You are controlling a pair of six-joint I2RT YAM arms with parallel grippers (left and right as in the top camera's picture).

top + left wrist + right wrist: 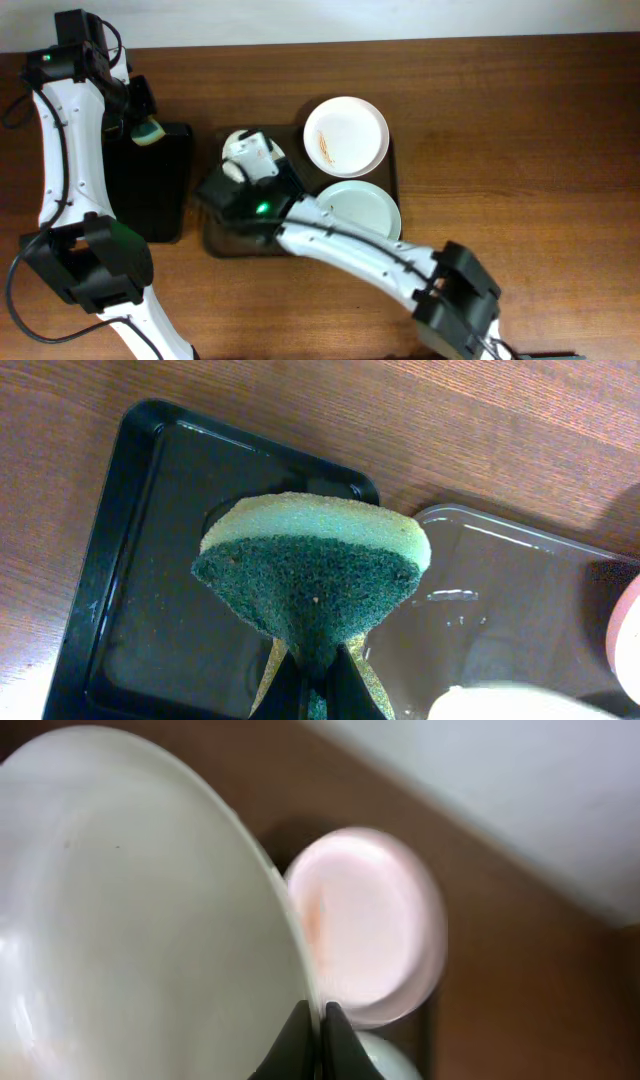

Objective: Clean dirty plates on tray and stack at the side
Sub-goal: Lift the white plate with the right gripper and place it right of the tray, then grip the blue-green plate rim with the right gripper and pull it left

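My right gripper (318, 1025) is shut on the rim of a white plate (130, 920) and holds it tilted up over the left part of the dark brown tray (222, 240). In the overhead view the held plate (243, 148) is partly hidden by the arm. A second white plate (345, 135) with brownish smears lies at the tray's back right, also in the right wrist view (370, 925). A pale blue-green plate (358, 208) lies in front of it. My left gripper (318, 672) is shut on a yellow-green sponge (310, 575), seen in the overhead view (150, 131) over the black tray.
A narrower glossy black tray (155, 185) lies left of the brown tray, also in the left wrist view (150, 610). The brown tray's wet corner (520, 610) shows there too. Bare wooden table (500, 150) extends to the right.
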